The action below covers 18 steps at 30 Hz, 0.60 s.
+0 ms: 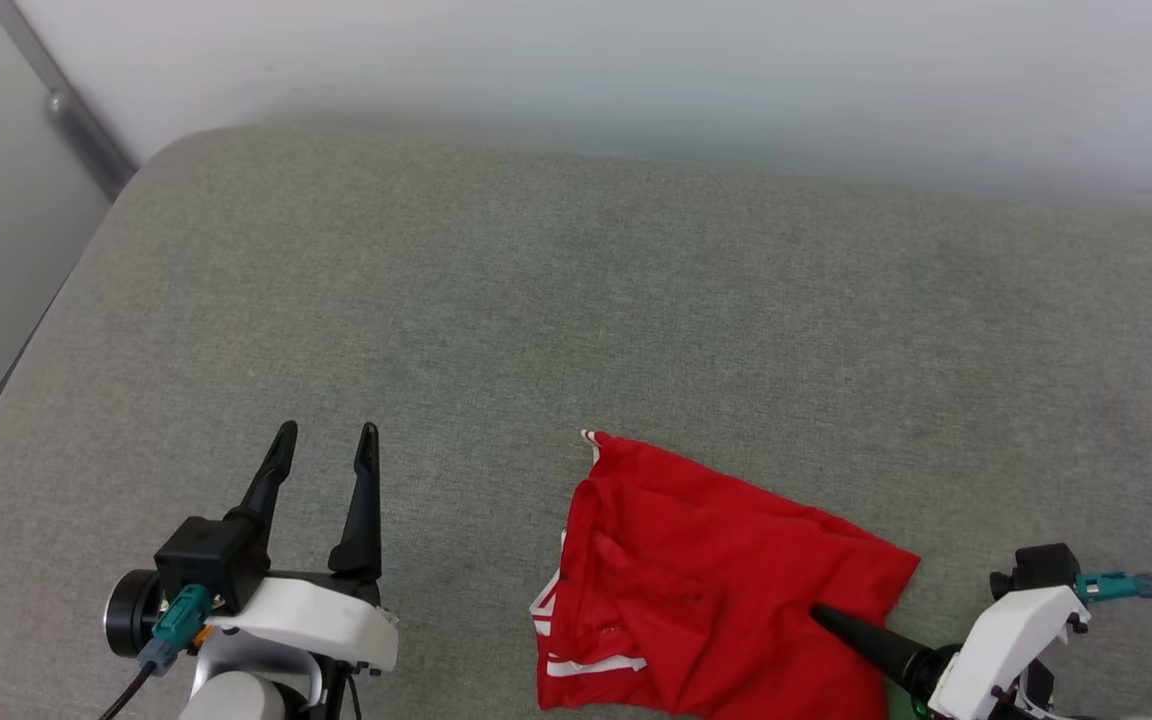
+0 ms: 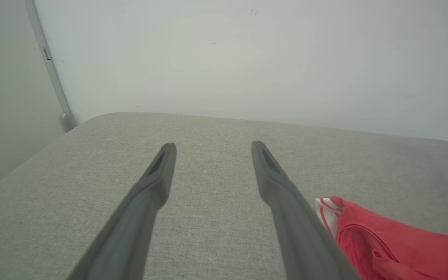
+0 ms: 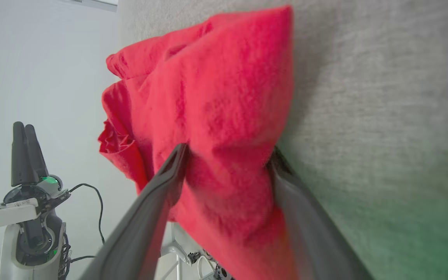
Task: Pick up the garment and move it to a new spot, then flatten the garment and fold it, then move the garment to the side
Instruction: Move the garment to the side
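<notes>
Head view: a red garment point(image 1: 716, 580) lies bunched on the grey fabric bench point(image 1: 536, 300), on the near side and right of centre. Its longest visible line slants from a red-and-white striped tip, which points toward the far wall point(image 1: 636, 60), down to a corner at the near right. More white stripes show along its left edge. The right gripper point(image 3: 228, 151) reaches in from the right, fingers spread wide, with a fold of red cloth bulging between them but not clamped. The left gripper point(image 1: 327, 430), fingers apart and holding nothing, hovers over bare fabric well left of the garment and points at the wall. A grey metal strip point(image 1: 76, 120) runs down beside the wall at far left.
</notes>
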Motion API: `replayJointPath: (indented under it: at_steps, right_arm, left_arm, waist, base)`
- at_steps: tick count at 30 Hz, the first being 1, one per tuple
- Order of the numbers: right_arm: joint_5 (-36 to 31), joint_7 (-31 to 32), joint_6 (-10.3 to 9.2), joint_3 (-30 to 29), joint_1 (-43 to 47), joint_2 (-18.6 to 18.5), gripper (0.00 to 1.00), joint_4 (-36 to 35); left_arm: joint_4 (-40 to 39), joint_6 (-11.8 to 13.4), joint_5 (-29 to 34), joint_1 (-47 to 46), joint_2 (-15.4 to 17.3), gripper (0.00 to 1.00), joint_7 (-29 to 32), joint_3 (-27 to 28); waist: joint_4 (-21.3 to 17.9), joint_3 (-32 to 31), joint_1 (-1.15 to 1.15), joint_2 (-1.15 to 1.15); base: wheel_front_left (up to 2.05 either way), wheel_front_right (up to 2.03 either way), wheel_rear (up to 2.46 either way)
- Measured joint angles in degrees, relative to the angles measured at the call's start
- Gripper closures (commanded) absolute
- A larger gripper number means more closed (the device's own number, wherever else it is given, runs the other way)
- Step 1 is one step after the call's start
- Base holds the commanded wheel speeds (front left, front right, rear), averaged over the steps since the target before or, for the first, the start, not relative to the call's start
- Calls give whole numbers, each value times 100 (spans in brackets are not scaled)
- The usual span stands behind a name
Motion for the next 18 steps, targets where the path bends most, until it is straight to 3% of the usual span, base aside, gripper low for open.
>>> replayJointPath:
  at_steps: [1, 2, 3, 4, 12, 18]
  right_arm:
    - [40, -24, 0, 51, -62, -30, 0, 99]
    - [92, -45, 2, 90, -112, -71, 15, 174]
    - [112, -85, 4, 144, -160, -120, 69, 236]
    - [149, -127, 4, 183, -198, -154, 100, 282]
    - [339, -341, 0, 684, -270, -478, 100, 275]
    - [-545, -580, 1, 1328, -522, -1146, 100, -194]
  left_arm:
    - [14, -24, 15, -28, -14, 0, 0, 2]
    - [22, -41, 35, -49, -29, 0, 0, 2]
    - [37, -52, 40, -69, -42, 0, 0, 1]
    - [52, -59, 46, -73, -53, 0, -1, 2]
    - [211, -143, 135, -54, -108, 0, 0, 67]
    - [169, -136, 185, 91, -119, 0, -1, 118]
  waist:
    - [26, 30, 0, 0]
    - [50, 58, 0, 0]
    - [75, 81, 0, 0]
    - [95, 97, 0, 0]
    - [40, -47, 0, 0]
    - [-325, -223, 0, 0]
  base:
    - [0, 0, 0]
    - [0, 0, 0]
    - [0, 0, 0]
    - [0, 0, 0]
    - [0, 0, 0]
    - [0, 0, 0]
